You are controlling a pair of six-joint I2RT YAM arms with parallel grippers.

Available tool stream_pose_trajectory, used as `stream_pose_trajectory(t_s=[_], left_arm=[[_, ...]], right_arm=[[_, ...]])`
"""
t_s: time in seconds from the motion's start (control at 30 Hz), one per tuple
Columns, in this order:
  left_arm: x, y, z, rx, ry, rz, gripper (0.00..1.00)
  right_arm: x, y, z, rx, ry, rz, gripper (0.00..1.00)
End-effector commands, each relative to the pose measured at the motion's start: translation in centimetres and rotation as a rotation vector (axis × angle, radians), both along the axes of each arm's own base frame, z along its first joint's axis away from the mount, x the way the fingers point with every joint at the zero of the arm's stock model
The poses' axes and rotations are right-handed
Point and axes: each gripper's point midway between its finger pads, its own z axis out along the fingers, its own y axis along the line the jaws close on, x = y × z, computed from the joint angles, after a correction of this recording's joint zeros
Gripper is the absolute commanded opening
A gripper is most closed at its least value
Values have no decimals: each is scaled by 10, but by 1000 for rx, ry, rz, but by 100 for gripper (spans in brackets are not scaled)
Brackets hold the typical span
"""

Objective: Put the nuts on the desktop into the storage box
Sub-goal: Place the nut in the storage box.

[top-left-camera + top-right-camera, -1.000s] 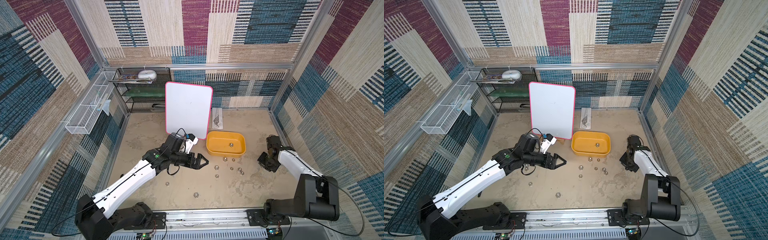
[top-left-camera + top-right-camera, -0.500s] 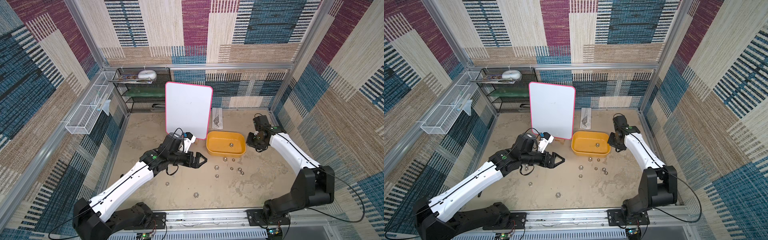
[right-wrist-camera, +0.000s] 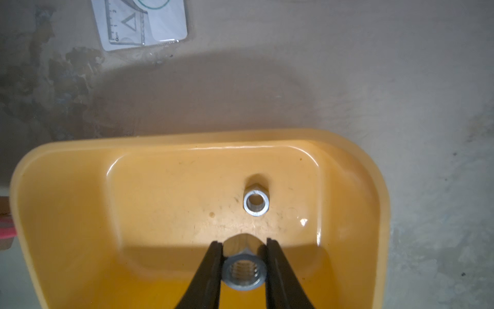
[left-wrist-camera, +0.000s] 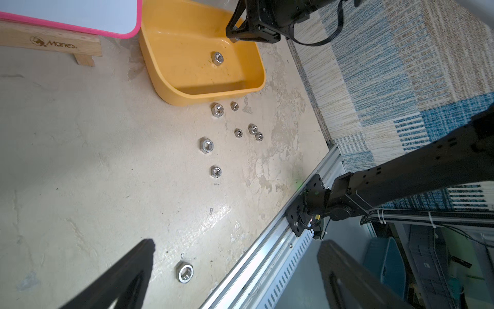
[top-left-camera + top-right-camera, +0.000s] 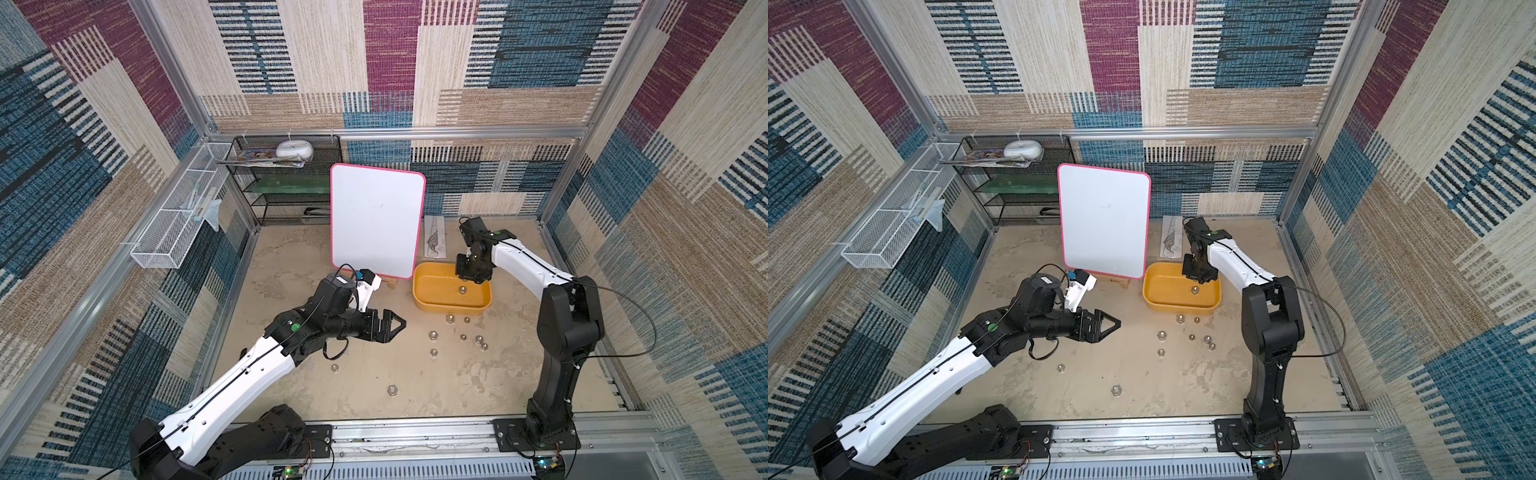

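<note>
Right gripper [image 3: 243, 242]: clamped on one nut [image 3: 244, 273], held over the storage box [image 3: 66, 187].
Left gripper [image 5: 397, 324]: held wide apart beside the storage box.

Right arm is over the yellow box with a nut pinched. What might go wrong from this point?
1. The right gripper holds its nut over the storage box; dropped, it may bounce off the nut already inside or over the shallow rim.
2. Two desktop nuts sit side by side; grasping either may knock the other away.
3. The open left gripper hovers near the whiteboard and might bump it.
</note>
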Motion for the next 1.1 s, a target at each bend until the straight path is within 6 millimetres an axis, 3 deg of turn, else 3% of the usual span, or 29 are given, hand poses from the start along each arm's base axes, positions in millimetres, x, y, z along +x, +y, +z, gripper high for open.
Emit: stream_pose_trajectory(t_s=[0.0, 0.13, 0.37, 0.53, 0.63, 0.83, 1.07], left_arm=[[0, 6, -3, 18, -5, 23, 100], [0, 9, -2, 25, -8, 33, 100], [1, 11, -2, 34, -13, 41, 100], [1, 11, -3, 37, -12, 45, 100], [2, 10, -3, 31, -13, 48, 100], [5, 12, -2, 22, -40, 64, 100], [5, 4, -4, 15, -34, 25, 100]], right_arm=[[5, 11, -13, -8, 30, 44, 27], [14, 22, -32, -12, 57, 63, 27], [21, 24, -58, -36, 98, 67, 28], [22, 24, -62, -39, 103, 70, 43], [24, 25, -51, -33, 82, 67, 52], [17, 21, -7, -17, 8, 57, 53], [-26, 1, 29, -18, -26, 26, 53]])
